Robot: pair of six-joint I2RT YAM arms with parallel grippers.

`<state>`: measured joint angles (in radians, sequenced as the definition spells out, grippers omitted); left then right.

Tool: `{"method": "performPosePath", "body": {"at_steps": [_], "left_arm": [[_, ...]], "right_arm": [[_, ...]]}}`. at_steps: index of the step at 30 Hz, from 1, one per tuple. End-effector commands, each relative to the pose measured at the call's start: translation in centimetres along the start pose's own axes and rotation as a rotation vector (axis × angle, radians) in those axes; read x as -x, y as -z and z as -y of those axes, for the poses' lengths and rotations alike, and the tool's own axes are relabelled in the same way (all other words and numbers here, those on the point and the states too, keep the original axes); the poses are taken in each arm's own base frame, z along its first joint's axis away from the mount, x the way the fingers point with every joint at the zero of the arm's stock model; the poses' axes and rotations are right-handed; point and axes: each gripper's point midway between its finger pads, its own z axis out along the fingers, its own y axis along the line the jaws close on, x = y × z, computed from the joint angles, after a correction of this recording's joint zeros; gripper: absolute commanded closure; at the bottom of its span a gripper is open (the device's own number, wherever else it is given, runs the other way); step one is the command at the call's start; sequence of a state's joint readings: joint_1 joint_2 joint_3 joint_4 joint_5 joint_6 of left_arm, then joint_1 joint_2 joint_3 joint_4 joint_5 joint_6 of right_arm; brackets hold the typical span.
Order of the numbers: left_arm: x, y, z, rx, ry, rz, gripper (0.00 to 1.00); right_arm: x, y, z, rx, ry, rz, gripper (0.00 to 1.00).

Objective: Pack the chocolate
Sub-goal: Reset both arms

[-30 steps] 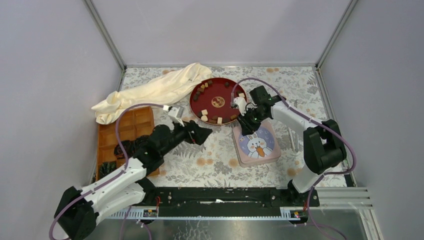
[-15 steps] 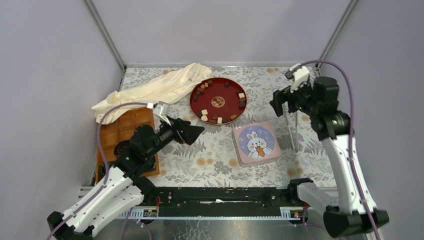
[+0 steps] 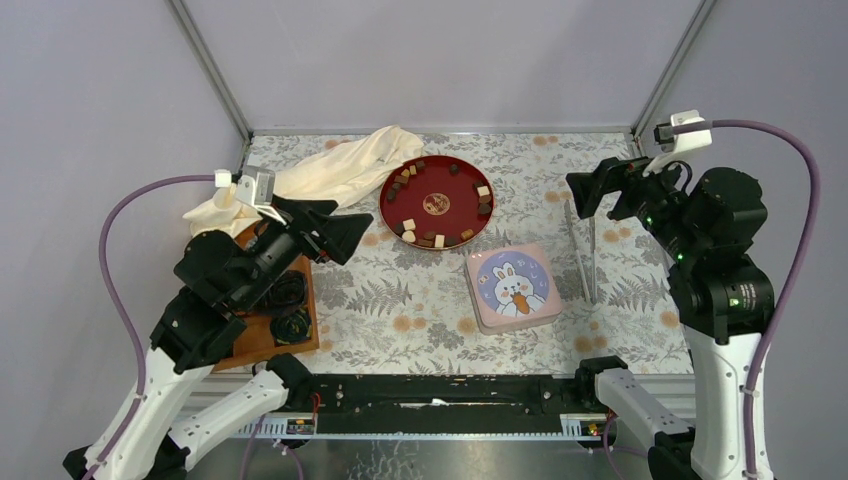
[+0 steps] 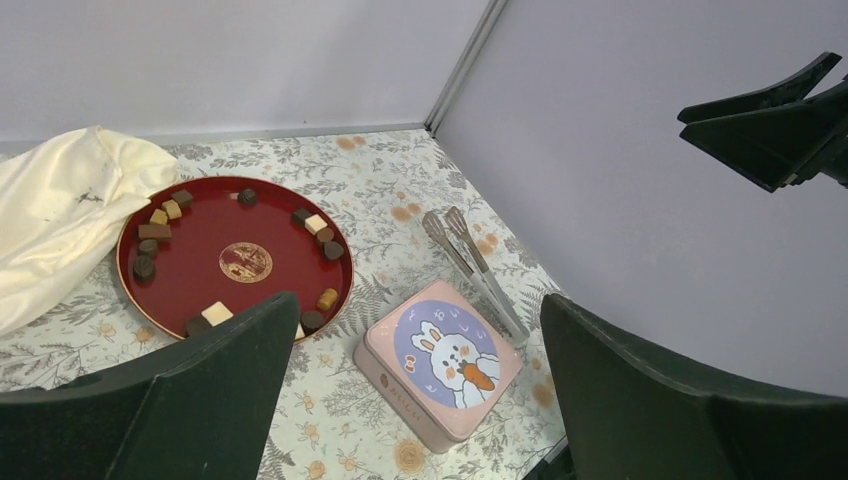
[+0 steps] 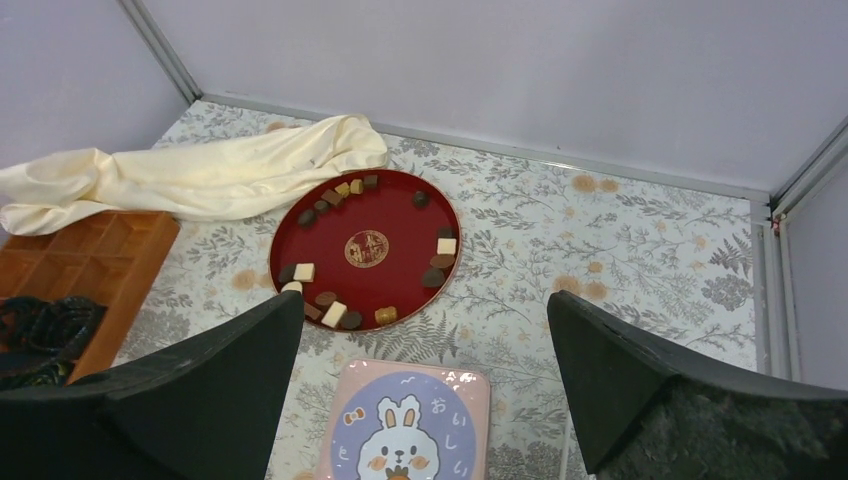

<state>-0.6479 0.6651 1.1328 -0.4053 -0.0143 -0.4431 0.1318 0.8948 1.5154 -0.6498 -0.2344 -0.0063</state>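
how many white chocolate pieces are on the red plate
4 white chocolate pieces on the red plate: one at its right edge, two close together at the lower left, one at the near rim. The outer one of the pair is dimmer, possibly tan.

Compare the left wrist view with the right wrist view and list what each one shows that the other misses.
Only the left wrist view: the whole of the metal tongs lying beside the pink bunny tin, and the left tool framing the shot. Only the right wrist view: the wooden compartment tray with dark coiled rings at one end. Both: that tin, the red plate of chocolate pieces, the cream cloth, and the right tool, open, far off in the left wrist view.
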Motion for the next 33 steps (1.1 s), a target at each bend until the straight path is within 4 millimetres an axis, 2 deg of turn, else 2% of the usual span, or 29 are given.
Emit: {"method": "performPosePath", "body": {"at_steps": [1,6,23,33], "left_arm": [[0.3,0.8,0.5,-0.024,-0.055,-0.032,0.01],[1.1,1.9,0.6,-0.022,-0.065,0.001,0.01],[-0.9,2.2,0.0,-0.022,-0.055,-0.049,0.01],[1.2,1.7,0.7,-0.045,-0.082,0.033,0.01]], "right_arm": [[0.5,0.5,0.1,-0.027,-0.060,0.003,0.00],[0.5,0.5,-0.2,-0.002,-0.060,-0.008,0.00],[0.3,-0.3,0.3,-0.004,-0.067,-0.038,0.00],[0.0,-0.6,0.7,-0.018,-0.053,-0.060,0.00]]}}
